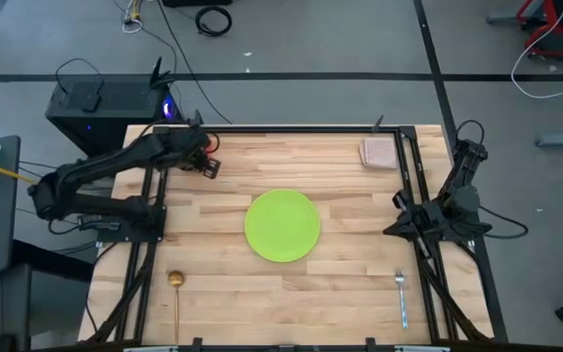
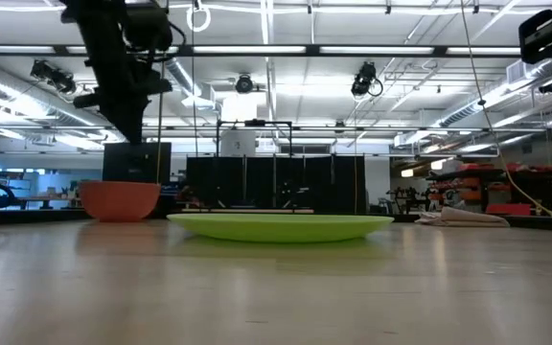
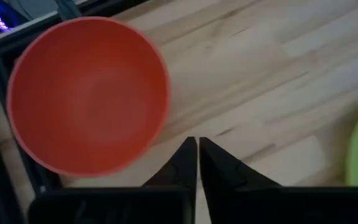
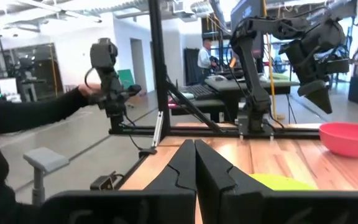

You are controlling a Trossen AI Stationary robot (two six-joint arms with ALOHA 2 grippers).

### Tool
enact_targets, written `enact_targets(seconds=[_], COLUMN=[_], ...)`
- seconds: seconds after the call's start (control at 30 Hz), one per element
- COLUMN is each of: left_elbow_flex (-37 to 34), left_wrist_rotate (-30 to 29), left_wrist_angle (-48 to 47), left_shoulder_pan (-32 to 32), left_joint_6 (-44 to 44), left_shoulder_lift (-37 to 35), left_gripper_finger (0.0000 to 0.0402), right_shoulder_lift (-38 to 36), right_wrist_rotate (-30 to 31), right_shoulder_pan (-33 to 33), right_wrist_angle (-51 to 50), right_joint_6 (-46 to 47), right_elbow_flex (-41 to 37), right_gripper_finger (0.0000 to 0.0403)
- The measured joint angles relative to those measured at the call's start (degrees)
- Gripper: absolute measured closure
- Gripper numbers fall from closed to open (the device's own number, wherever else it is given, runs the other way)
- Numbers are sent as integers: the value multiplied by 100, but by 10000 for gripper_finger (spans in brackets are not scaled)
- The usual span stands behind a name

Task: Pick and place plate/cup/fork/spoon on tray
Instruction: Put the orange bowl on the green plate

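The red-orange cup [image 3: 89, 93] stands upright on its base at the table's far left; it also shows in the low view [image 2: 120, 199]. In the high view my left arm covers it. My left gripper [image 3: 196, 146] is slightly open and empty, raised above the table just beside the cup, on the plate's side; it also shows in the high view [image 1: 210, 168]. The lime-green plate [image 1: 281, 225] lies flat at the table's middle. The golden spoon [image 1: 176, 293] lies near left, the silver fork [image 1: 402, 296] near right. My right gripper [image 4: 194, 149] is shut and waits at the right edge.
A pinkish-beige square pad [image 1: 378, 152] lies at the far right corner. Black frame rails [image 1: 150, 225] run along the table's left and right sides. A black box [image 1: 106, 103] stands beyond the far left corner. A person's sleeved arm [image 4: 36, 112] shows beyond the table.
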Motion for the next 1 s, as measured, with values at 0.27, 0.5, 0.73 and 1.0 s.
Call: enact_targets(seconds=[0.27, 0.5, 0.73, 1.0], left_elbow_flex=[0, 0, 0, 2], left_wrist_rotate=[441, 445, 638, 636], left_wrist_angle=[153, 451, 539, 938], left_shoulder_pan=[644, 980, 1065, 1065], left_joint_6=[138, 427, 398, 406], left_shoulder_lift=[819, 1251, 1551, 1893], left_gripper_finger=[287, 244, 240, 246], right_shoulder_lift=[336, 418, 418, 416], right_wrist_rotate=[1, 2, 2, 2], right_shoulder_pan=[-74, -74, -74, -74], right_wrist_angle=[3, 8, 5, 5], right_joint_6=[271, 266, 262, 259], right_elbow_flex=[118, 118, 118, 118], right_gripper_finger=[399, 399, 399, 399])
